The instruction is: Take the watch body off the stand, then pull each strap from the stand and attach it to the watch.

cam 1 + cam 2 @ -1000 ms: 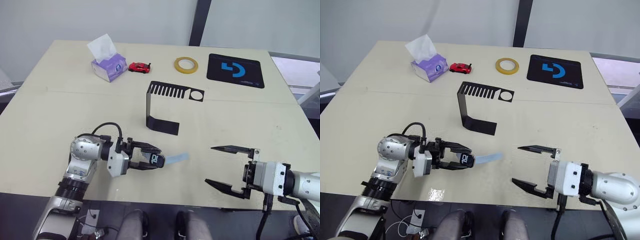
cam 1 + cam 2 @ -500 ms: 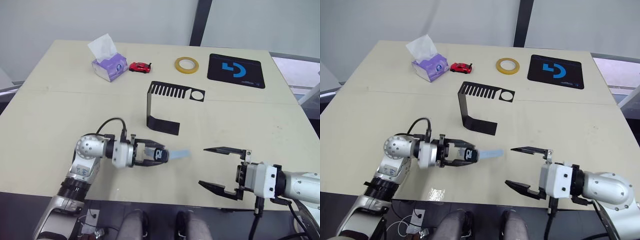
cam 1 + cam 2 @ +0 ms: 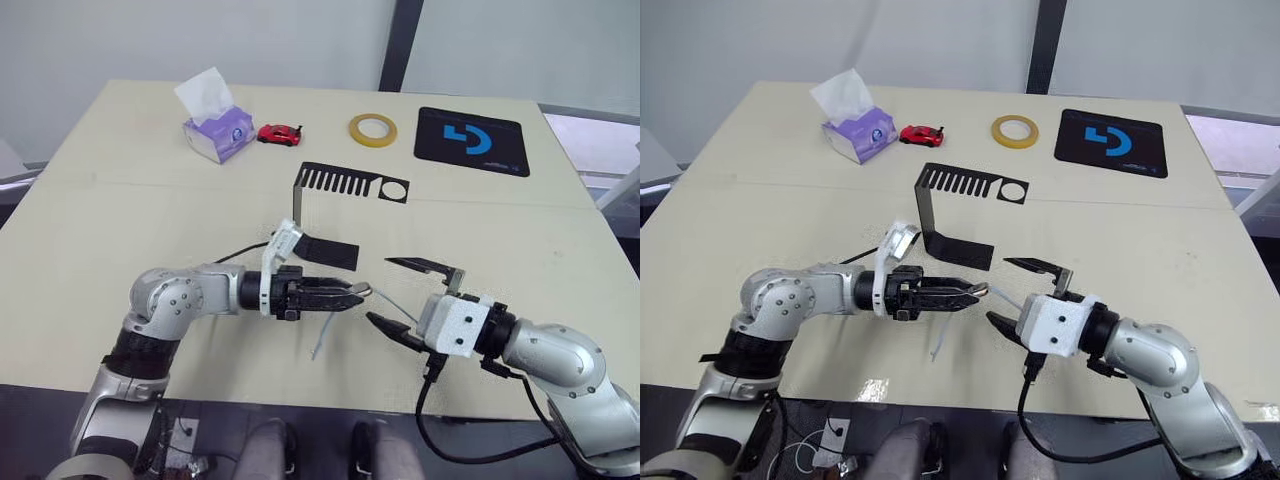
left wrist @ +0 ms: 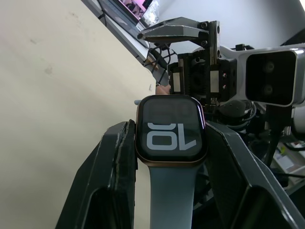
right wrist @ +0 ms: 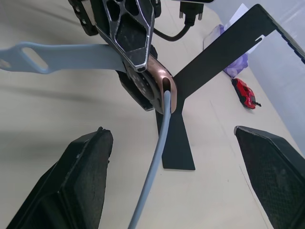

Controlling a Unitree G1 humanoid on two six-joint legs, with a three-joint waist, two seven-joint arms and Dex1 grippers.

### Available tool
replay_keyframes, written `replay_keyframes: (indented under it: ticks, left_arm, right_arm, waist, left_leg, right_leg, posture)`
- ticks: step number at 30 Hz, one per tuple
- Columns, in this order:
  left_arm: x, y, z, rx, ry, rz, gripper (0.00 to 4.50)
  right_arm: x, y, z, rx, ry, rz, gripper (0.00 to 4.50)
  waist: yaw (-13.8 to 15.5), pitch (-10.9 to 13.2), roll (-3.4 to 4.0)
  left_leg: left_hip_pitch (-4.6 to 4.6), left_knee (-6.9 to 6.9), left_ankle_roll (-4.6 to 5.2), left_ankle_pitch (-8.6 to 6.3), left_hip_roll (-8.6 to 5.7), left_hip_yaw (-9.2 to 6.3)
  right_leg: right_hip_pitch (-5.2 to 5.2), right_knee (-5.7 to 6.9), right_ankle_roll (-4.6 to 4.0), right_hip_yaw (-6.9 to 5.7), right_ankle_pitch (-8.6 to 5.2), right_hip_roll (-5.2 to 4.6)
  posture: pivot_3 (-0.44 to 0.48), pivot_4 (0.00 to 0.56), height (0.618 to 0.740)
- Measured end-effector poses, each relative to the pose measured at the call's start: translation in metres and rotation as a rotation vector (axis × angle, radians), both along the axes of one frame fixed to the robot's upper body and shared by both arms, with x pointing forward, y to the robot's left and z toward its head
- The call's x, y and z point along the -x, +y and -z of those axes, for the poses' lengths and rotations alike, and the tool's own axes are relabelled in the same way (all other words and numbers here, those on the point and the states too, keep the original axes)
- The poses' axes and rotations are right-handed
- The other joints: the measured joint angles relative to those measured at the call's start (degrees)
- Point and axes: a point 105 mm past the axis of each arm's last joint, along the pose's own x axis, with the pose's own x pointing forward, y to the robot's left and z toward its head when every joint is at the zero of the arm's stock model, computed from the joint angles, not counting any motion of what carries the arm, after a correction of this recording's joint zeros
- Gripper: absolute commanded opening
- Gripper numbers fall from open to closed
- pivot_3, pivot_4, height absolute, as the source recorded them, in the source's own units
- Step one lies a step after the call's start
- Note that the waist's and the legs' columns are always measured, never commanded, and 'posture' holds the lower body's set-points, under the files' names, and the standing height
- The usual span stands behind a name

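Centrally, over the near part of a pale beige table (image 3: 120, 200), two robot arms meet. The left gripper (image 3: 345, 296) has its jaws clamped on the sides of a small rounded-square black watch body (image 4: 170, 129) with a copper-coloured rim and light digits on its dark screen. Two slim pale blue-grey straps are attached to it: one strap (image 3: 322, 335) hangs down toward the near table edge, the other strap (image 3: 393, 304) reaches right into the right gripper (image 3: 400, 297), whose jaws stand wide apart around it without touching. Just beyond the grippers stands a thin black bent-sheet stand (image 3: 345, 185) with a slotted top plate. Along the far edge lie a purple tissue box (image 3: 216, 130), a red toy car (image 3: 279, 134), a yellow tape roll (image 3: 372, 129) and a black mouse pad (image 3: 472, 140) with a blue logo.
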Motion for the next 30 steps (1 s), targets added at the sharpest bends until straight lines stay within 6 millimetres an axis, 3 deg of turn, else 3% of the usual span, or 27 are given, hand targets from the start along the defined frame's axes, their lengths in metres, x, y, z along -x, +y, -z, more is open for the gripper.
replay_keyframes:
  ticks: [16, 19, 21, 30]
  left_arm:
    - [-0.01, -0.004, 0.006, -0.032, 0.008, -0.074, 1.69]
    - [-0.01, -0.004, 0.006, -0.033, 0.006, -0.074, 1.69]
    - [-0.01, -0.004, 0.006, -0.028, 0.005, -0.067, 1.69]
    - [-0.004, -0.002, 0.006, -0.021, -0.002, -0.041, 1.69]
  right_arm:
    - [-0.001, 0.003, 0.007, 0.002, 0.059, 0.026, 4.35]
    - [-0.001, 0.003, 0.008, 0.002, 0.062, 0.028, 3.63]
    - [-0.001, 0.003, 0.008, 0.002, 0.062, 0.028, 2.69]
    - [-0.003, 0.003, 0.006, -0.002, 0.066, 0.033, 2.69]
  waist:
    - [-0.04, 0.0, 0.0]
    - [-0.04, 0.0, 0.0]
    - [-0.05, 0.0, 0.0]
    - [-0.08, 0.0, 0.0]
  left_leg:
    - [0.0, 0.0, -0.02, 0.0, 0.01, 0.01]
    - [0.0, 0.0, -0.02, 0.0, 0.01, 0.02]
    - [0.0, 0.0, -0.02, 0.0, 0.01, 0.02]
    - [0.0, -0.01, -0.03, 0.0, 0.02, 0.02]
  right_leg:
    - [-0.02, -0.01, 0.0, 0.07, 0.0, 0.05]
    - [-0.02, -0.01, 0.0, 0.08, 0.0, 0.05]
    - [-0.02, -0.01, -0.01, 0.08, 0.0, 0.06]
    - [-0.03, -0.02, -0.01, 0.09, 0.0, 0.06]
  posture:
    - [0.0, 0.15, 0.74]
    - [0.0, 0.15, 0.74]
    - [0.0, 0.15, 0.74]
    - [0.0, 0.15, 0.74]
